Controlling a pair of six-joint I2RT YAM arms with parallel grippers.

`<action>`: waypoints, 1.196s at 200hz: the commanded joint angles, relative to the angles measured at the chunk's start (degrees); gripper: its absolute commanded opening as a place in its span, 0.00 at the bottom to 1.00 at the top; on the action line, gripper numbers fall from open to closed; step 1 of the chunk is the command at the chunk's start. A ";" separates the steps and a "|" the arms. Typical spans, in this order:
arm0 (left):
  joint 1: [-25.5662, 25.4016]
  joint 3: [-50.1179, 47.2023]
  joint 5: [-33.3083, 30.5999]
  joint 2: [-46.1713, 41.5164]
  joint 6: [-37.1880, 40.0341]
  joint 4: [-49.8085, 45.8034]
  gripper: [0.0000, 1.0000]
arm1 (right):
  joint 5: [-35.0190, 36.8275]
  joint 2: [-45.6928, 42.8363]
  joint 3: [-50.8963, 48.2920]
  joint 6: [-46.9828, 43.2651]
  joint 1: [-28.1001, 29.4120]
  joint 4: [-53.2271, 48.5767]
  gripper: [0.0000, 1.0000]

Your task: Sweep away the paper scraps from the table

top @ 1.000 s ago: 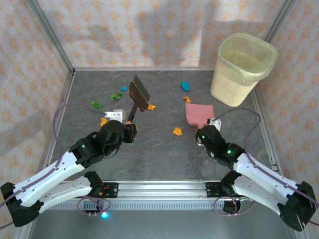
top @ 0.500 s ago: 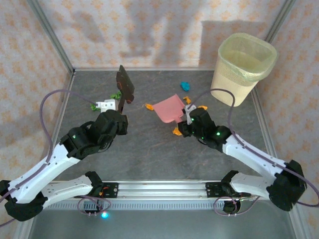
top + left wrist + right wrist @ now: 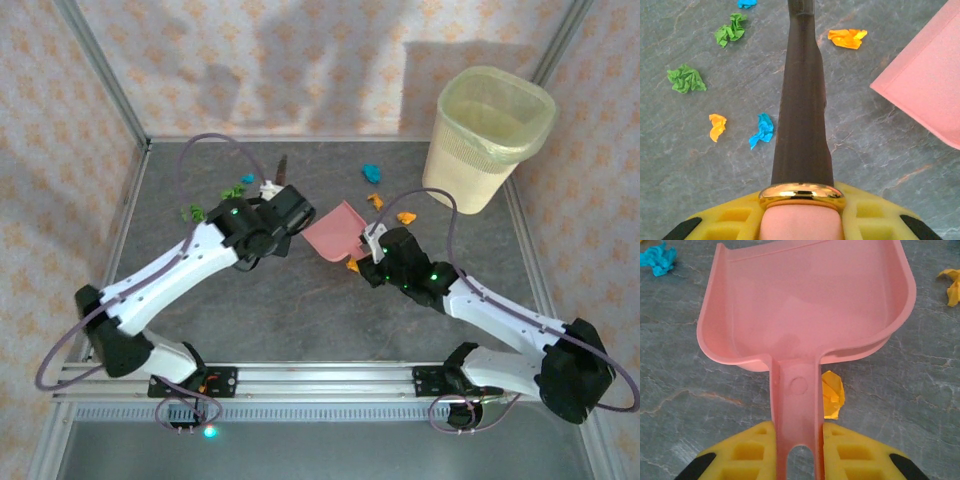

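My left gripper (image 3: 272,216) (image 3: 802,222) is shut on a brush: pink handle, gold ferrule (image 3: 802,191), dark bristles (image 3: 802,100) (image 3: 283,168) pointing away over the grey table (image 3: 300,300). Paper scraps lie round the bristles: two green (image 3: 686,79) (image 3: 731,32), orange (image 3: 717,126), blue (image 3: 762,131), orange (image 3: 847,38). My right gripper (image 3: 376,252) (image 3: 797,447) is shut on the handle of the pink dustpan (image 3: 335,230) (image 3: 810,300), whose mouth faces the brush. An orange scrap (image 3: 832,395) (image 3: 353,265) lies under the handle. More scraps sit farther back: teal (image 3: 372,172), orange (image 3: 376,200) (image 3: 406,216).
A pale yellow waste bin (image 3: 488,135) stands at the back right corner. Aluminium rails (image 3: 300,375) edge the table, and patterned peach walls (image 3: 60,150) close it in. Green scraps (image 3: 193,211) (image 3: 232,190) lie left of the left arm.
The left arm has moved slightly forward, holding the brush beside the dustpan. The right gripper has brought the dustpan left.
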 commanded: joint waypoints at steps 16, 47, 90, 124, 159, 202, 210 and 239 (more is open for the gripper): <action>0.35 4.90 -3.20 4.67 6.43 -9.52 0.00 | 2.30 0.10 -0.25 -1.74 0.31 2.30 0.00; 0.34 6.79 -7.87 10.18 7.53 -12.48 0.00 | 4.42 -0.07 -0.15 -2.35 0.23 1.09 0.00; 0.40 10.46 -6.17 15.69 8.28 -13.28 0.00 | 4.31 -0.24 -1.12 -5.26 -0.31 0.60 0.00; 0.31 14.30 -3.32 20.26 9.74 -14.65 0.00 | 3.30 -1.29 -2.20 -5.95 -1.00 0.98 0.00; 0.32 19.81 -3.05 23.58 11.11 -17.72 0.00 | -0.02 -0.55 -1.95 -5.62 -1.51 0.89 0.00; 0.45 20.52 -5.14 25.56 9.32 -17.50 0.00 | -0.72 -0.01 -2.17 -4.68 -1.96 1.53 0.00; 0.46 19.52 -4.80 24.91 8.72 -16.42 0.00 | -0.75 -0.48 -2.53 -4.50 -2.02 1.93 0.00; -0.42 13.86 -7.37 20.85 5.62 -12.17 0.00 | -0.52 -2.52 -3.72 -3.82 -2.30 3.44 0.00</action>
